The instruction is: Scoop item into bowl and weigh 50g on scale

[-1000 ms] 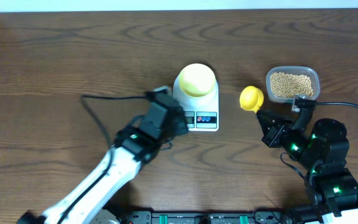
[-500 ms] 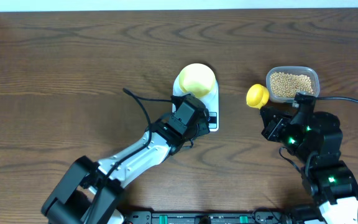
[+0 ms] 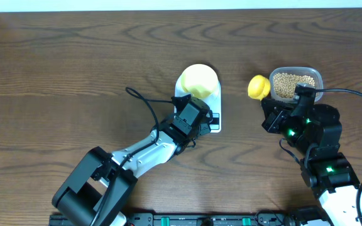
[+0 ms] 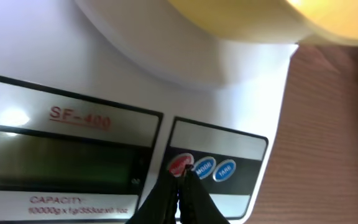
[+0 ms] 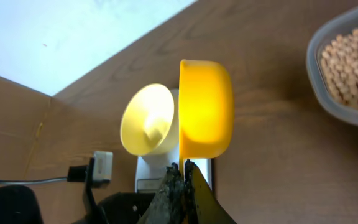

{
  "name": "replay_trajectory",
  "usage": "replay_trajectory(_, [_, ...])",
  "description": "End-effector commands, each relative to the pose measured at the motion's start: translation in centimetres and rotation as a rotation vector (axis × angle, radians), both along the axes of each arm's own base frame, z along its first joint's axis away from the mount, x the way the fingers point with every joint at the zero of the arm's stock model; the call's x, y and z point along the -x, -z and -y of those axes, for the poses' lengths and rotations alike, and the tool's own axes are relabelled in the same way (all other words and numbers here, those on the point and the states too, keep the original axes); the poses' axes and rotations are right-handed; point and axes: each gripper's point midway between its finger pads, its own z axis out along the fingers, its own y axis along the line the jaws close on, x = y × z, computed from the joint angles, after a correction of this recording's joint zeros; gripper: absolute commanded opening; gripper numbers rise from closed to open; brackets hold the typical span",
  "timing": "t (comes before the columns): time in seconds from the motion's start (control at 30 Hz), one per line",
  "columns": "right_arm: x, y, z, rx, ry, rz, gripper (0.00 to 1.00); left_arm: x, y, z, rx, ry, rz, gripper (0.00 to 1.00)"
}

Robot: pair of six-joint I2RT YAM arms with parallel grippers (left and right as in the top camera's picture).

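The pale yellow bowl (image 3: pixel 197 81) stands empty on the white scale (image 3: pixel 214 100). My left gripper (image 3: pixel 201 120) is shut over the scale's front panel. In the left wrist view its closed tips (image 4: pixel 182 175) rest at the red button (image 4: pixel 180 164), beside two blue buttons and the dark display (image 4: pixel 61 155). My right gripper (image 3: pixel 264 100) is shut on the handle of a bright yellow scoop (image 3: pixel 259 87), which sits tilted on its side and empty (image 5: pixel 205 115). The beans (image 3: pixel 294 86) fill a clear tub (image 3: pixel 319 77) just right of the scoop, also seen in the right wrist view (image 5: pixel 352 62).
A black cable (image 3: pixel 144 103) loops from the left arm across the wooden table left of the scale. The table's far edge meets a white wall strip (image 3: pixel 181 4). The left arm's dark body (image 5: pixel 17 202) shows low in the right wrist view.
My left gripper swung right from beside the scale onto its button panel. My right gripper carried the scoop a little farther back, toward the tub.
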Motion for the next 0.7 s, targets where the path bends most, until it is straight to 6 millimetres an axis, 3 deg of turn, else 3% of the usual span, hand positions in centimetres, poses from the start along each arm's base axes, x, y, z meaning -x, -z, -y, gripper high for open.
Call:
replay_trajectory(0.0, [-0.52,-1.04,-0.15,0.014,-0.007,0.042,0.01,-1.11,0.03,-0.24,-0.022,-0.035,0.033,0.07])
replay_trajectory(0.67, [-1.49,-0.78,-0.32,0.012,-0.007,0.050,0.01,-1.49,0.57,0.44,0.014,-0.052,0.030,0.07])
